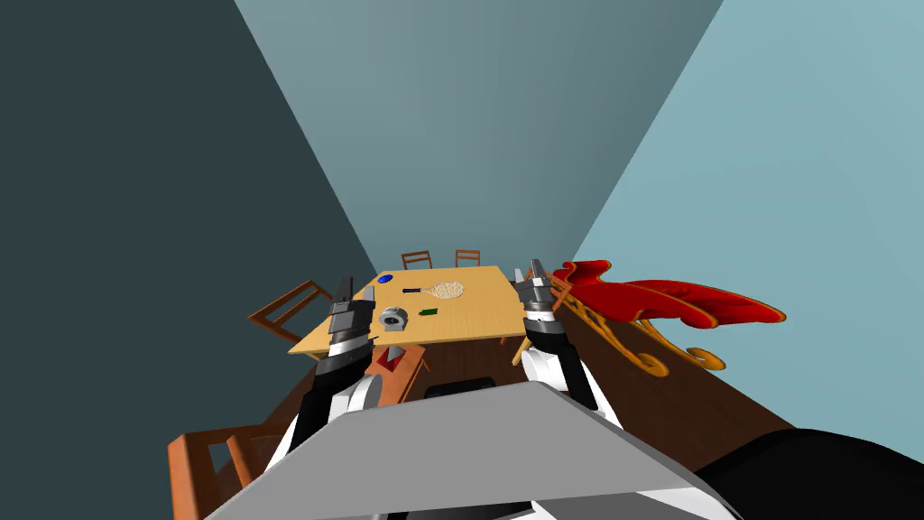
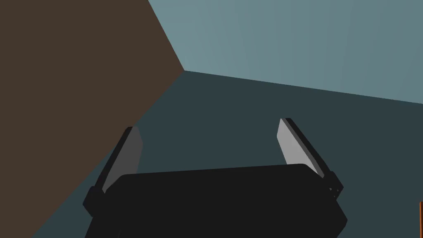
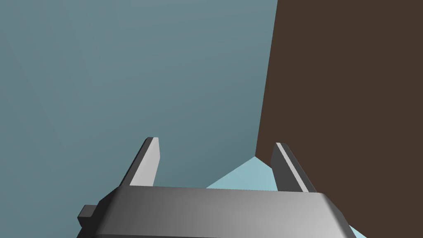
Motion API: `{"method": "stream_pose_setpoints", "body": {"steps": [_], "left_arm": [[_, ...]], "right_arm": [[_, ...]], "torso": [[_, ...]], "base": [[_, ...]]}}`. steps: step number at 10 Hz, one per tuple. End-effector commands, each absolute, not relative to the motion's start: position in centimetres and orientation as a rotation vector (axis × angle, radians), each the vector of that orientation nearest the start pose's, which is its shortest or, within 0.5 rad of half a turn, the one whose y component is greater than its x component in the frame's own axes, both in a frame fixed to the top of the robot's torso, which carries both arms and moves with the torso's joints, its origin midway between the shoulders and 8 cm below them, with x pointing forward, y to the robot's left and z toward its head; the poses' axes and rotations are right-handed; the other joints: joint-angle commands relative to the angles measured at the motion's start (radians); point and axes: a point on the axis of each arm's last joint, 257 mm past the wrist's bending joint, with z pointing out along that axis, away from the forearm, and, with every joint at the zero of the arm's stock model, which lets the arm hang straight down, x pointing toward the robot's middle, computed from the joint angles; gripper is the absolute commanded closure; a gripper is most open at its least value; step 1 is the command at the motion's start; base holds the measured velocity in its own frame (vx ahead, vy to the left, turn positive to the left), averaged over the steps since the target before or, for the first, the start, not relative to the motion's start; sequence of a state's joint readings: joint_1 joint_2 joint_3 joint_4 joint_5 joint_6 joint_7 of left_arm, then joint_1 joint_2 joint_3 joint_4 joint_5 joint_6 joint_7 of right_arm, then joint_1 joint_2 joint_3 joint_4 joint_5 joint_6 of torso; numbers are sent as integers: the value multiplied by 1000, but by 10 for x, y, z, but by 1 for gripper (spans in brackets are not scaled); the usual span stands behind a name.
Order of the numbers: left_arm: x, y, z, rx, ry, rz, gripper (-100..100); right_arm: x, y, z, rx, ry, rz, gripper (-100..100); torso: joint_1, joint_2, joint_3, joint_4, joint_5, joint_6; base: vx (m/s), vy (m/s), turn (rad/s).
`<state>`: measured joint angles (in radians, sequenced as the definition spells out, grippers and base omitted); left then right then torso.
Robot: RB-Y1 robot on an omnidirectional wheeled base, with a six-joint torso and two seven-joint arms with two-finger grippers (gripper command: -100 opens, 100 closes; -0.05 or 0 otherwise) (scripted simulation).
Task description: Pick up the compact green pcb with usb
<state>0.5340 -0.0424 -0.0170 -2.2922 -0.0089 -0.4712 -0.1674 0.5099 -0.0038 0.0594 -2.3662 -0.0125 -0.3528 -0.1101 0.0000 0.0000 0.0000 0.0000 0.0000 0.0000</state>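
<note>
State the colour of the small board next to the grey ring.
Dark green; the board shows best in the head view.

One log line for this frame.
phase: pre-reach | green pcb: on table, untouched | left gripper: open, empty | right gripper: open, empty

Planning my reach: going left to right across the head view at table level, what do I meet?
wooden chair → left gripper → grey round object → green pcb → right gripper → red sleigh

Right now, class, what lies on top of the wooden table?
On the table: a green board, a grey round object, a racket and a blue disc. The left gripper hides part of its left edge.
</note>
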Motion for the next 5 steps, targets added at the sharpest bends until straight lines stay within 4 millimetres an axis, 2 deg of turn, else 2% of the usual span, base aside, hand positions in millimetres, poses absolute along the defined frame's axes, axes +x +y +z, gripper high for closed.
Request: {"method": "stream_pose_setpoints", "body": {"steps": [1, 3, 5], "left_arm": [[352, 281, -1, -670, 711, -1144, -100], [363, 283, -24, -702, 776, -1153, -100], [375, 289, -55, -755, 856, -1157, -100]], "right_arm": [[352, -262, 31, 773, 626, 1452, 0], [352, -262, 31, 773, 626, 1452, 0], [353, -262, 31, 773, 626, 1452, 0]], "torso": [[0, 0, 0, 0, 0, 0], [0, 1, 0, 0, 0, 0], [-1, 1, 1, 0, 0, 0]], "base": [[-5, -9, -107], [-16, -11, -188], [-20, -20, -153]]}}
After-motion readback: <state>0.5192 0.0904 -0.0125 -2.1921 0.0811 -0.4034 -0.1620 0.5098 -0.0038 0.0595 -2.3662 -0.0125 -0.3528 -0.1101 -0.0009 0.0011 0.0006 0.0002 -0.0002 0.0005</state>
